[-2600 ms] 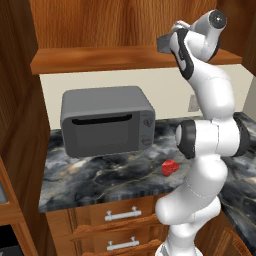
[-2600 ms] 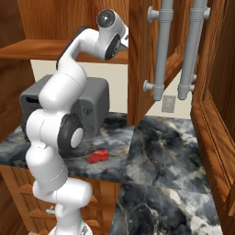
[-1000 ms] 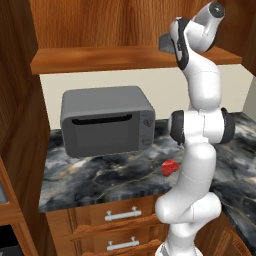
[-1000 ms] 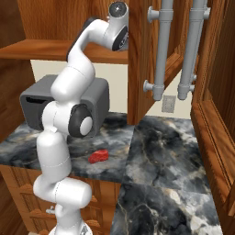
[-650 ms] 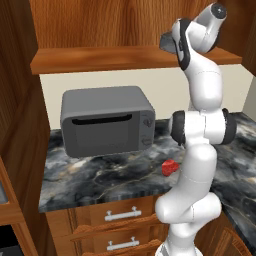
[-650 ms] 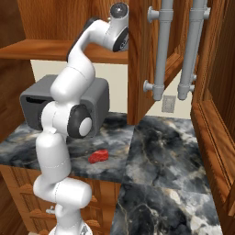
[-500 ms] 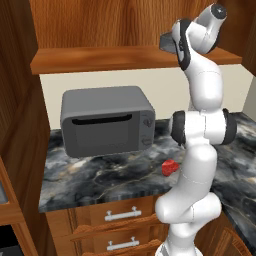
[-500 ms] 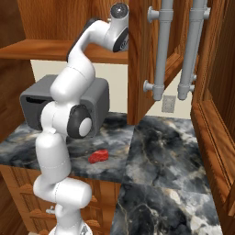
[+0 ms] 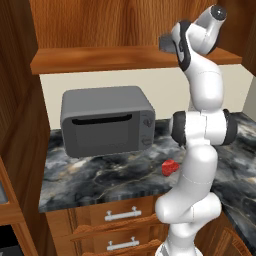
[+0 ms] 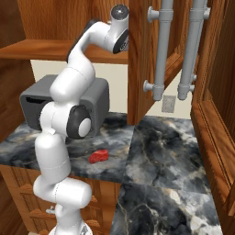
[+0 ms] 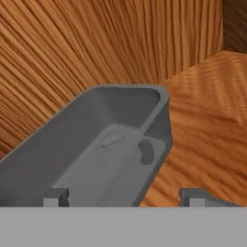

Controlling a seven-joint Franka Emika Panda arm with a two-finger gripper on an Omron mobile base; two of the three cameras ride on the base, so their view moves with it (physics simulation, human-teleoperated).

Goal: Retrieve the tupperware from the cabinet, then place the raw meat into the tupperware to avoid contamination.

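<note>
One microwave (image 9: 106,120) sits left of centre, one raw meat (image 9: 170,167) lump lies on the counter (image 9: 95,180) lower right. One tupperware (image 11: 101,149) fills the hand view's centre, gripper (image 11: 123,198) fingertips spread apart astride its wall. The arm reaches upward into the cabinet (image 9: 125,30).

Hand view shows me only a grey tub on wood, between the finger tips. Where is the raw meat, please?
Observer: The meat lies on the dark marble counter, to the right of the microwave and apart from it.
Operator: And how high is the arm working?
Observer: It reaches up to the wooden shelf above the microwave, well above the counter.
</note>
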